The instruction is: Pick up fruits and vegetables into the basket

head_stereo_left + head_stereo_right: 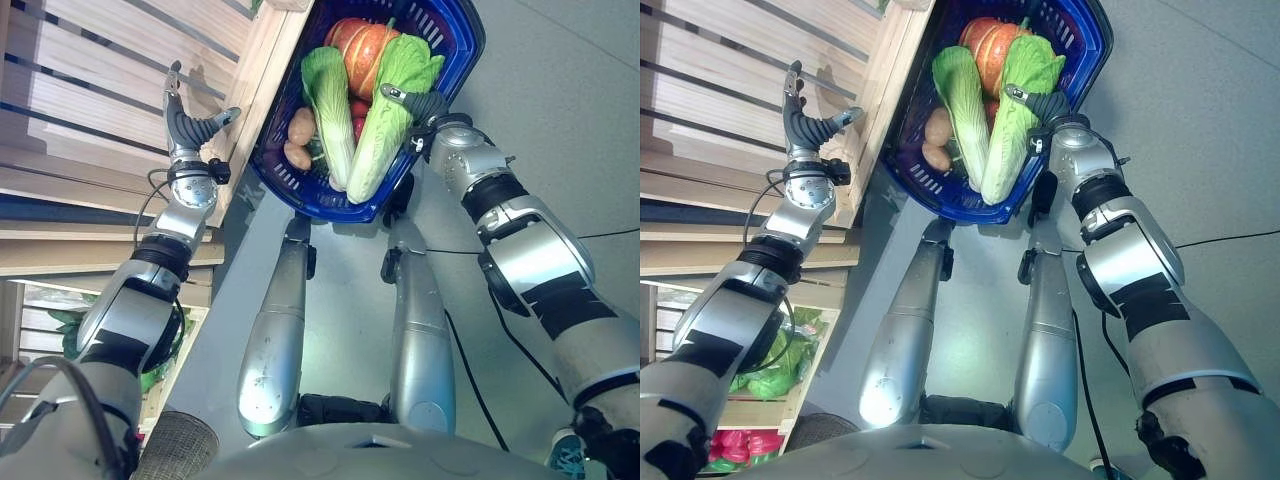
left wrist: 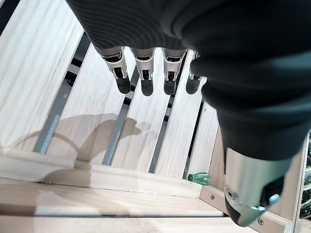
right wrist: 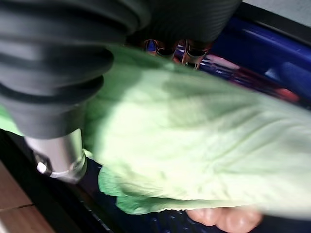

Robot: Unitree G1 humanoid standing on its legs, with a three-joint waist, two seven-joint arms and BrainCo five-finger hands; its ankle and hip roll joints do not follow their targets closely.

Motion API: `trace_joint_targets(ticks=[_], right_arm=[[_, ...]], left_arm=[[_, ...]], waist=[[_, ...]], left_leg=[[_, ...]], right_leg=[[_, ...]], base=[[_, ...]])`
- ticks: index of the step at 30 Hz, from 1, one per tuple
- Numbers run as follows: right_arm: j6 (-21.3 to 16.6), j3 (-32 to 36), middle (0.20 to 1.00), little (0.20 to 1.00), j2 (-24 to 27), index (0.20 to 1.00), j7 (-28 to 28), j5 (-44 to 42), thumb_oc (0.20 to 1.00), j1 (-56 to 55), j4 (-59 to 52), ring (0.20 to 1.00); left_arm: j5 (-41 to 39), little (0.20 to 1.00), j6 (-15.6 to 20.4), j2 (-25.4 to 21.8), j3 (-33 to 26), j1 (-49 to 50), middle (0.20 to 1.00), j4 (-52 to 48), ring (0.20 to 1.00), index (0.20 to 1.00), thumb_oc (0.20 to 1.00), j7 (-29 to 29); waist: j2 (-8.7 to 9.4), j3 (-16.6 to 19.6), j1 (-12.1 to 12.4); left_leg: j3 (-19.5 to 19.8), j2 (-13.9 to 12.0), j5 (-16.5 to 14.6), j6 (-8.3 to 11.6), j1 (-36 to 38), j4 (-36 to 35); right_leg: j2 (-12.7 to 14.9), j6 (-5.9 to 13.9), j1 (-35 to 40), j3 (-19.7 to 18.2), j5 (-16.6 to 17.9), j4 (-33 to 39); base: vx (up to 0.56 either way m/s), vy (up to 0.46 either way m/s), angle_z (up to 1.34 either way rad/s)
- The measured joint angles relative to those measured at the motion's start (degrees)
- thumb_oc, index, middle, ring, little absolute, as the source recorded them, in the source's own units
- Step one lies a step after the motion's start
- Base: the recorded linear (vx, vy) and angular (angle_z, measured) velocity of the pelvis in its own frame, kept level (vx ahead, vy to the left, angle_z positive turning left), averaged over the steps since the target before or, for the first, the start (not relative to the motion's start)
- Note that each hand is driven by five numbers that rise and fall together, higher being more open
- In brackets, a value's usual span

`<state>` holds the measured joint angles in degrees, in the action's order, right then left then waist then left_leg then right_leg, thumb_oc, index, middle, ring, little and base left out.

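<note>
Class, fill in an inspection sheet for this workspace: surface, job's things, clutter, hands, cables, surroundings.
Surface: grey floor.
Job's things: blue basket holding two cabbages, a pumpkin and potatoes.
Clutter: nothing seen.
Hands: left hand open over the wooden crate; right hand opening over the nearer cabbage.
Cables: black ones along the arms and across the floor.
Surroundings: greens on a lower shelf.

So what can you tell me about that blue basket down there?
The blue basket looks like plastic, with slotted walls and a solid rim. It sits tilted beside a pale wooden slatted crate, above the robot's legs. Inside lie two long green-and-white cabbages, an orange pumpkin, brownish potatoes and something red. The right robot hand rests over one cabbage at the basket's edge.
</note>
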<state>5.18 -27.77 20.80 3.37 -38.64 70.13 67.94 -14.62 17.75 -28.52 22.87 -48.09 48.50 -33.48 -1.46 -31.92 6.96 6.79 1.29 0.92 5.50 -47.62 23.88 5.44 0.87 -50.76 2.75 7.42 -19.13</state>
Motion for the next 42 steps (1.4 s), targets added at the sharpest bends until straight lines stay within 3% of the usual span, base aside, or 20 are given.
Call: trace_joint_targets(ticks=[15, 24, 37, 42], right_arm=[[-0.11, 0.04, 1.0, 1.0, 0.41, 1.0, 1.43, 1.72, 1.0, 0.02, 0.45, 1.0], [-4.6, 0.06, 1.0, 1.0, 0.46, 1.0, 2.98, 4.3, 1.0, -1.03, -1.25, 1.0], [-10.37, 1.41, 1.0, 1.0, 3.0, 1.0, 5.99, 8.63, 1.0, -21.81, -15.47, 1.0], [-11.25, 5.19, 1.0, 1.0, 3.37, 1.0, 3.8, 9.63, 1.0, -33.36, -19.36, 1.0]], left_arm=[[0.04, 1.0, 0.07, 1.04, 1.17, 0.24, 1.0, -0.56, 1.0, 1.0, 1.0, -1.06], [0.19, 1.0, 0.08, 1.04, 1.17, 2.58, 1.0, -0.67, 1.0, 1.0, 1.0, -0.88], [3.67, 1.0, -0.1, 0.36, 0.81, 17.68, 1.0, -2.64, 1.0, 1.0, 1.0, 3.07], [6.69, 1.0, -0.24, -0.74, -0.26, 24.8, 1.0, -2.04, 1.0, 1.0, 1.0, 9.73]], waist=[[-0.05, 0.02, -0.05], [-0.05, 0.02, -0.45], [-0.02, 0.04, -2.96], [0.08, 1.63, -4.77]], left_leg=[[0.25, 0.0, 0.23, 0.16, -0.15, 0.03], [0.04, 0.0, 0.23, 0.0, 2.31, -0.16], [-2.77, -0.05, 0.39, -1.76, 24.37, -9.53], [-4.13, -0.37, 1.56, -2.45, 37.12, -18.56]], right_leg=[[0.0, -0.14, -0.16, 0.23, -0.08, -0.19], [-0.11, -0.03, 2.16, -0.12, 0.14, 0.22], [0.65, 1.25, 24.09, -0.49, 1.49, 11.31], [0.71, 1.8, 34.84, -0.32, 2.2, 17.33]], base=[[0.0, 0.0, 0.0], [-0.01, 0.006, -0.01], [0.0, 0.012, -0.06], [0.13, -0.001, -0.12]])
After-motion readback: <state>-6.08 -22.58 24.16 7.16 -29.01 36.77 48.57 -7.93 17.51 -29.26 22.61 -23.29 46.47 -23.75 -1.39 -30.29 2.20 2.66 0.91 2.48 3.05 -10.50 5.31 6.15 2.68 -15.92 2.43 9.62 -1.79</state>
